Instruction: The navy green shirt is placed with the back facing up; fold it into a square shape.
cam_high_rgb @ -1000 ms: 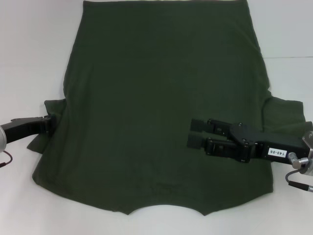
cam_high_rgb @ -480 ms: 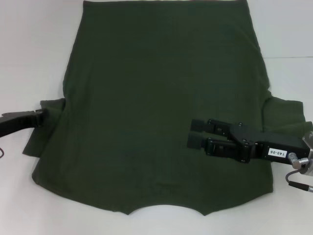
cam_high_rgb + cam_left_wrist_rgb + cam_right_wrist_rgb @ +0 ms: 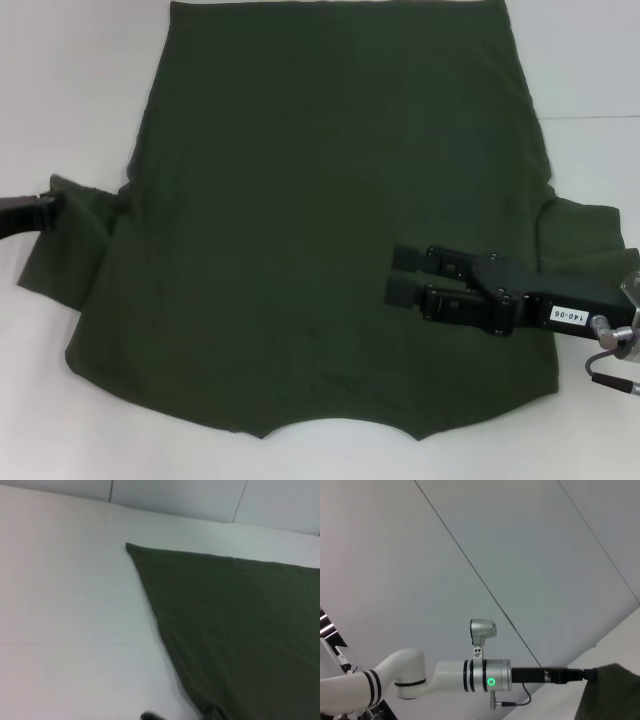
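The navy green shirt (image 3: 320, 200) lies flat on the white table (image 3: 60, 90), its curved neckline at the near edge. My left gripper (image 3: 48, 210) is at the far left, shut on the edge of the left sleeve (image 3: 75, 250), which is stretched out sideways. The right wrist view shows that left gripper (image 3: 587, 675) pinching the dark cloth (image 3: 612, 692). My right gripper (image 3: 392, 276) rests over the shirt's right half, open with nothing in it. The left wrist view shows the shirt (image 3: 240, 620) and one of its hem corners.
The right sleeve (image 3: 585, 240) lies spread on the table beside my right arm (image 3: 560, 310). White table (image 3: 65, 620) surrounds the shirt on both sides. The left arm (image 3: 470, 675) stretches across the right wrist view in front of a panelled wall.
My left gripper has drawn back to the left with the sleeve edge, unfolding the sleeve outward from the shirt's body. The right gripper has stayed in place.
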